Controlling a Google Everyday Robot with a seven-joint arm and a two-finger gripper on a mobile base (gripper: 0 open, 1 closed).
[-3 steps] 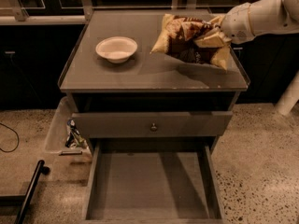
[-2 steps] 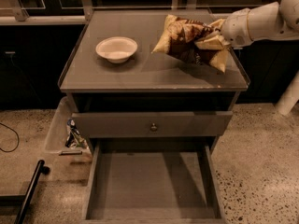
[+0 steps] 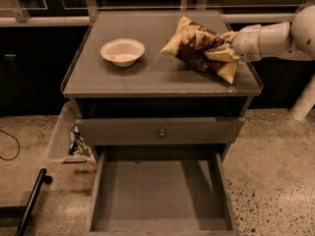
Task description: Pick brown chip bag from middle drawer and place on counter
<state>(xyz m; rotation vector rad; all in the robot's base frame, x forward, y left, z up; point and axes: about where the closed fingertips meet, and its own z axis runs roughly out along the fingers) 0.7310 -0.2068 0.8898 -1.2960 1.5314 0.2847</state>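
Evidently the placing step is in hand; the brown chip bag (image 3: 194, 45) is out of the middle drawer (image 3: 157, 193), which stands pulled open and bare below, and the bag is over the right half of the desk (image 3: 147, 80). The hand (image 3: 222, 53) reaches in from the right at desk height and is clamped on the bag's tan right end, which bunches up against it; the bag slants, its left corner raised and its lower right corner near the desk's front right edge; whether that corner touches the surface I cannot tell. A white bowl (image 3: 122, 51) sits well apart on the left half, so it should not interfere. Above the open drawer, the drawer front (image 3: 161, 131) with its round knob is shut.

What remains, by my judgement, is small: settle the bag flat on the desk, let go, and draw the arm back to the right without dragging the crinkly foil along; set so close to the front right corner, the bag could slide off if nudged.
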